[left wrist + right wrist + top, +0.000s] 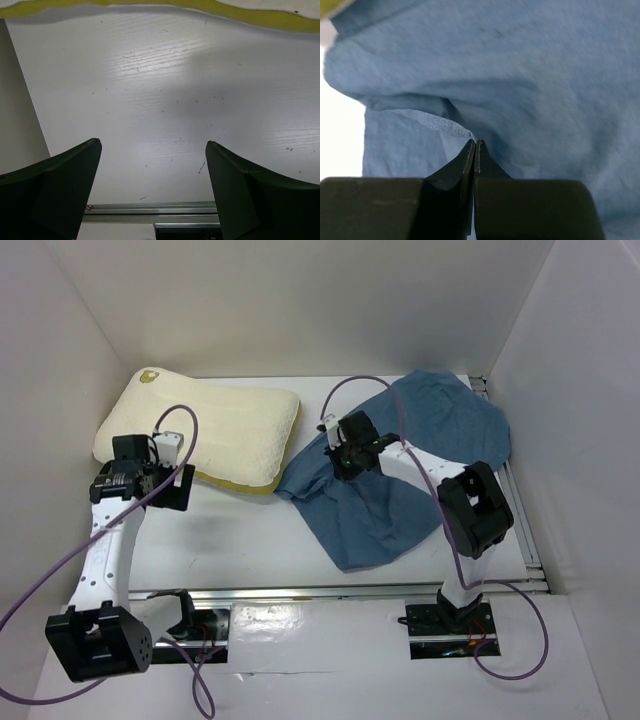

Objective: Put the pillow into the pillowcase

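— Where's the pillow (pixel 205 430)?
— It's flat on the table (pixel 250 540), at ten o'clock. The pillowcase (pixel 420 440) lies crumpled at two o'clock, its near corner just beside the pillow.
— And the left tool (pixel 152 145)?
— Wide apart, holding nothing, over bare table at the pillow's six o'clock edge.
— The right tool (pixel 474 142)?
— Closed tight, pinching a fold at the pillowcase's nine o'clock edge.
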{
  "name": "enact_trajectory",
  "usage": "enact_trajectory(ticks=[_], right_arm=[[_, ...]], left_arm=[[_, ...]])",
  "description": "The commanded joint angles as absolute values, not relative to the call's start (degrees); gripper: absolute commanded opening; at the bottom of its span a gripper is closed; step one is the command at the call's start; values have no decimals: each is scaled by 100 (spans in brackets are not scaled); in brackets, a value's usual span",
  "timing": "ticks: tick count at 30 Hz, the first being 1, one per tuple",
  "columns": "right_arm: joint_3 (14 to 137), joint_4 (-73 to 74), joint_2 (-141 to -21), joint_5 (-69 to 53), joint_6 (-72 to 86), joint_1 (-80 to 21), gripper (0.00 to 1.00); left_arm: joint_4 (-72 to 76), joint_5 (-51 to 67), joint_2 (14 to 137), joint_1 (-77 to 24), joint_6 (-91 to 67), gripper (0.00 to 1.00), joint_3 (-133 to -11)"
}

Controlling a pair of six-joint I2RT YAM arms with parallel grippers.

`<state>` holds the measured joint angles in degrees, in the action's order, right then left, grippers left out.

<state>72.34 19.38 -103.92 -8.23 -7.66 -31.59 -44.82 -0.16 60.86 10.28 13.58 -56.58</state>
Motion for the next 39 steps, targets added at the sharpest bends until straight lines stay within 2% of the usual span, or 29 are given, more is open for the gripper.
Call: enact_trajectory(ticks=[1, 12, 20, 27, 39], right_arm=[[7444, 2276, -9906, -1010, -940, -2797, 0], [6646, 2391, -8834, -1590, -1178, -1890, 0], [6319, 2338, -8596, -1951, -1178, -1776, 0], [6319, 2338, -8657, -2004, -1178, -1662, 0], [6372, 2338, -8552, -2065, -1230, -1284, 0]], left_arm=[[-4333, 245, 6187, 1020, 1468, 100, -5810], [-4763, 1107, 7057, 958, 1582, 100, -6881], [-4957, 994, 7795, 29, 2065, 100, -7725], [-4351, 448, 8296, -747, 2899, 100, -7945], [-2954, 448, 9245, -949, 4051, 100, -8060]])
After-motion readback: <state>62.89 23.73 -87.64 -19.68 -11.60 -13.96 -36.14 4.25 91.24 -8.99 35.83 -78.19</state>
